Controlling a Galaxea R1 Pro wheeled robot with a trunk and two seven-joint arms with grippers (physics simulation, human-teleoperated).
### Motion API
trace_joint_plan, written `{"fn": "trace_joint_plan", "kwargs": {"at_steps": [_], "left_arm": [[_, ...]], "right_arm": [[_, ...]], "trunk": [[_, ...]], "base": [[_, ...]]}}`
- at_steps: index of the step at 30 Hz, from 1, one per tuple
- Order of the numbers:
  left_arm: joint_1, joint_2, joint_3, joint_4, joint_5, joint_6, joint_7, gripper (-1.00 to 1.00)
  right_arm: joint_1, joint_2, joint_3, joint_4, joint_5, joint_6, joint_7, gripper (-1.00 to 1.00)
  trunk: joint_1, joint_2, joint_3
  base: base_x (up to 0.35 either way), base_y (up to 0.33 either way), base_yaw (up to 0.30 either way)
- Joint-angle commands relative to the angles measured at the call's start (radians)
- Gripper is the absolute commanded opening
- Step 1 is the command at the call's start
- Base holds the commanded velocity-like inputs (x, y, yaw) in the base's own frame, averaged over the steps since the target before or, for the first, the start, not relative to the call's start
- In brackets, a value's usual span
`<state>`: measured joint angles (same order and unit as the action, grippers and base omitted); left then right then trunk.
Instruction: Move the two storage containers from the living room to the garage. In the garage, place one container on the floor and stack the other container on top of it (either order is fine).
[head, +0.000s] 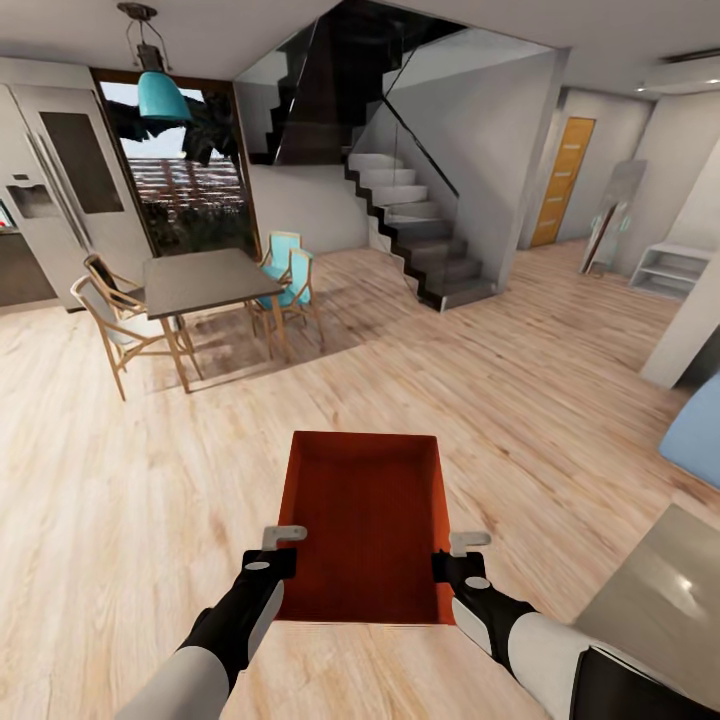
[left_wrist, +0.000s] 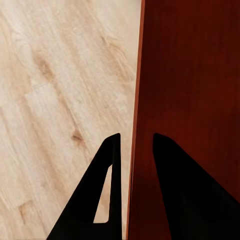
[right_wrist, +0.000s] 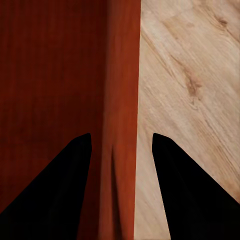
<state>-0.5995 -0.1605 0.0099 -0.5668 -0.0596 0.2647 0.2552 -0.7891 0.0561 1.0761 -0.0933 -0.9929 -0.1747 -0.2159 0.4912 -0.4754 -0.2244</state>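
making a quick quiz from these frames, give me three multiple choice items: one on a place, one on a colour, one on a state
1. Where does the storage container sit relative to the two grippers?
A. between them, one at each side wall
B. left of both
C. behind the staircase

2. What colour is the lamp hanging over the dining table?
A. yellow
B. teal
C. red

3. How does the left gripper stand on the container?
A. open, well away from it
B. fingers straddling its wall, one inside and one outside
C. flat on the wood floor

Key: 1 A, the head view shows the left gripper at the bin's left wall and the right gripper at its right wall. 2 B, the shade is teal. 3 B, the left wrist view shows the wall's edge running between the two dark fingers.
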Motion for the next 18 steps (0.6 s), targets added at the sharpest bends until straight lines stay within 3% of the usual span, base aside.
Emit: {"fn": "trace_joint_plan", "kwargs": {"at_steps": [1, 18], "left_arm": [[0.0, 0.001, 0.002, -0.002, -0.023, 0.011, 0.007, -1.0], [0.0, 0.001, 0.002, -0.002, -0.022, 0.01, 0.007, -1.0]], "right_arm": [[-0.001, -0.001, -0.007, 0.0, -0.007, -0.004, -0.003, -1.0], [-0.001, -0.001, -0.007, 0.0, -0.007, -0.005, -0.003, -1.0]], "trunk": [[0.001, -0.002, -0.002], [0.001, -0.002, -0.002]], "base": [[0.322, 0.0, 0.0], [0.322, 0.0, 0.0]]}}
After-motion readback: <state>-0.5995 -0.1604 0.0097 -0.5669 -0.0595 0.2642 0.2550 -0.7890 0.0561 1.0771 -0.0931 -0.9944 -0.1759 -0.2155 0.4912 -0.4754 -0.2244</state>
